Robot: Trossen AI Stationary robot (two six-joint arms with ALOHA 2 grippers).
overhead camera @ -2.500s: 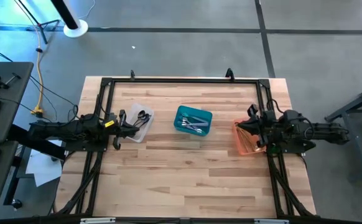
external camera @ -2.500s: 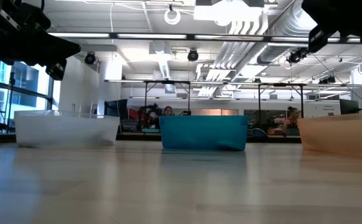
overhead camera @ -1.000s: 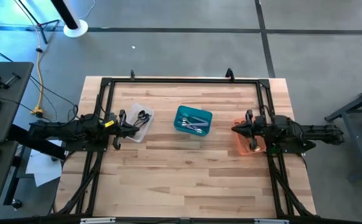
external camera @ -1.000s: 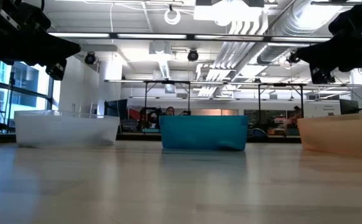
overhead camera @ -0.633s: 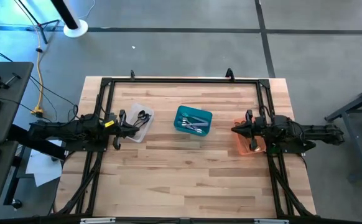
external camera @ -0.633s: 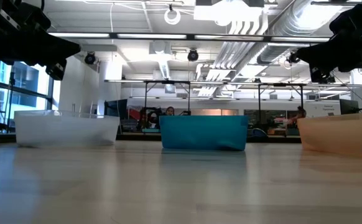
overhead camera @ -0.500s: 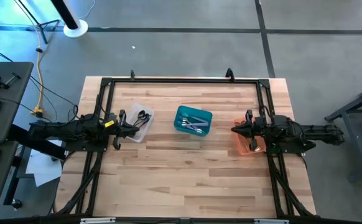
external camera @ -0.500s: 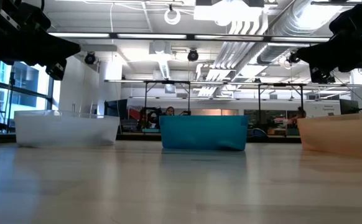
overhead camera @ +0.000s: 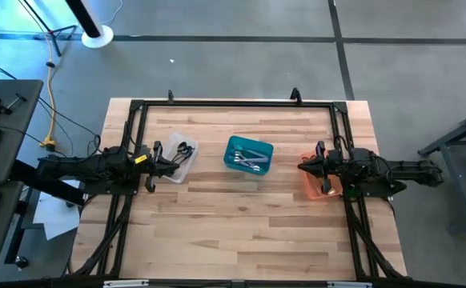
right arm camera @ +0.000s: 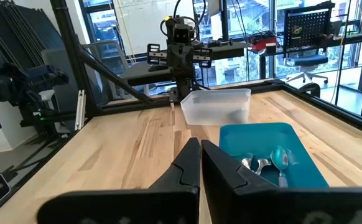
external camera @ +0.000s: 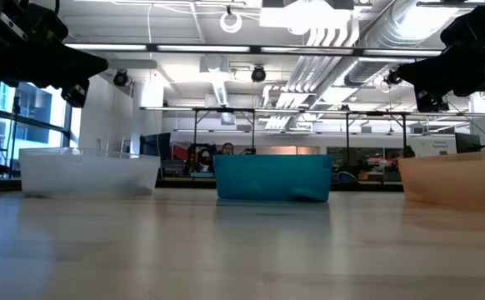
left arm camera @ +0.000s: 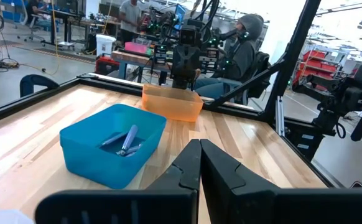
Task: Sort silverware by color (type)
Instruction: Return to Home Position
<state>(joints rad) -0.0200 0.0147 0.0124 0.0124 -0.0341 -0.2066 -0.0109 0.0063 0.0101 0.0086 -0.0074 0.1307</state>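
Three bins stand in a row across the table. The clear bin point(overhead camera: 178, 157) at the left holds dark silverware point(overhead camera: 184, 149). The teal bin point(overhead camera: 248, 154) in the middle holds shiny silverware point(overhead camera: 254, 162) point(right arm camera: 273, 163) point(left arm camera: 127, 139). The orange bin point(overhead camera: 315, 179) point(left arm camera: 171, 102) at the right lies partly under my right arm. My left gripper point(overhead camera: 177, 163) point(left arm camera: 199, 163) is shut and level, above the clear bin's near edge, holding nothing. My right gripper point(overhead camera: 301, 166) point(right arm camera: 200, 165) is shut and level over the orange bin, also holding nothing.
A black frame point(overhead camera: 233, 102) runs along the table's far, left and right sides. Bare wood point(overhead camera: 233, 232) fills the near half of the table. In the low view the bins point(external camera: 272, 177) stand side by side with gaps between them. People sit at benches beyond the table point(left arm camera: 246, 37).
Over the last second neither arm nor any bin or piece of silverware has moved. A little before that, my right gripper, which was spread over the orange bin, came to its present level, shut pose pointing toward the table's left.
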